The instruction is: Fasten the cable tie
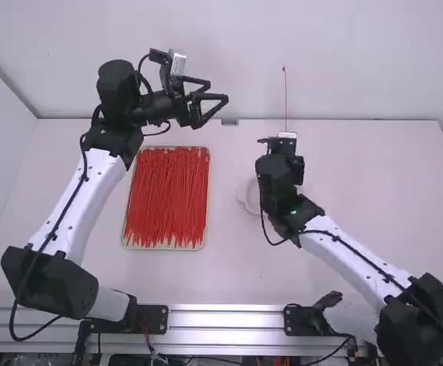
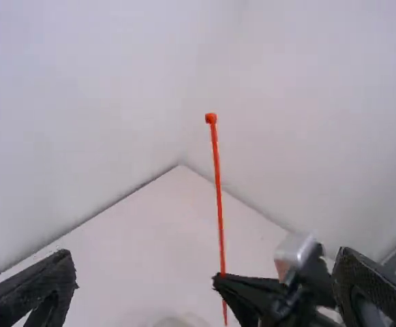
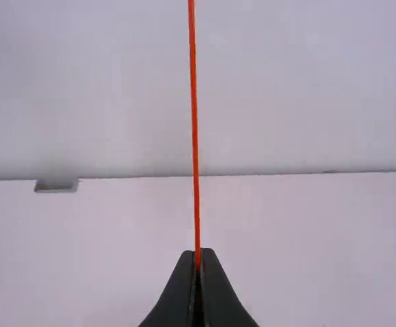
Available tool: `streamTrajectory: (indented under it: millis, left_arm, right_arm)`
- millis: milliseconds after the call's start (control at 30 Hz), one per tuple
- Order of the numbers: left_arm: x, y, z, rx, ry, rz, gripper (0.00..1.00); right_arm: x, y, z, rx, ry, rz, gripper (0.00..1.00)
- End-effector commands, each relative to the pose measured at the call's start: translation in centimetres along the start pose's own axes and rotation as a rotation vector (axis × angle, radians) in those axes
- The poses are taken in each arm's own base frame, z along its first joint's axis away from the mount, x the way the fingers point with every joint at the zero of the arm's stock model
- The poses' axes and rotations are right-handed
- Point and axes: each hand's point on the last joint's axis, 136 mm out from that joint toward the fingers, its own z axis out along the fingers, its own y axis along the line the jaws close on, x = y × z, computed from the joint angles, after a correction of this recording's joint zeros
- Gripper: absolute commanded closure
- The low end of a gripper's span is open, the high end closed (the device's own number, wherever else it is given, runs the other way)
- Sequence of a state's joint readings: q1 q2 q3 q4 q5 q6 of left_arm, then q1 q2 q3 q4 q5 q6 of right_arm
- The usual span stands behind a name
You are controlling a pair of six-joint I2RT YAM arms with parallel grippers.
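Above the tabletop (image 1: 358, 175) and its tray of spare ties (image 1: 165, 248), our left pincer (image 1: 213, 103) hangs spread wide and empty. The right pincer (image 3: 198, 262) pinches one red cable tie (image 1: 285, 99) low down, upright, head on top. We'd say barely started: no loop, tail not through the head.

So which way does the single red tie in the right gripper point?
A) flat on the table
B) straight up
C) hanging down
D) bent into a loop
B: the right gripper is shut on the tie, which rises straight up from it.
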State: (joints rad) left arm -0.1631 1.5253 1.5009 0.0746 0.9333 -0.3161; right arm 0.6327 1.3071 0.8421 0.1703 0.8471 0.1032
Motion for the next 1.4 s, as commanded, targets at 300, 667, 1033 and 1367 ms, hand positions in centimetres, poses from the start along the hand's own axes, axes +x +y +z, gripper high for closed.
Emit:
streamTrajectory:
  millis: [300,667,1033,1367]
  left_arm:
    - [0.4,-3.8,2.9,0.058,0.007,0.024,0.01]
    - [1.0,-6.7,4.9,0.104,0.006,0.066,0.01]
    - [0.0,-6.6,5.0,0.085,-0.033,0.035,0.06]
    - [-0.2,-6.1,4.9,0.064,-0.039,0.008,0.53]
  right_arm:
    - [-2.8,-2.5,-5.7,0.35,-0.111,-0.076,1.0]
    - [-3.2,-1.1,-8.3,0.347,-0.145,-0.106,1.0]
    - [-3.4,1.0,-9.9,0.273,-0.169,-0.119,1.0]
    - [-3.4,1.1,-9.9,0.269,-0.17,-0.118,1.0]
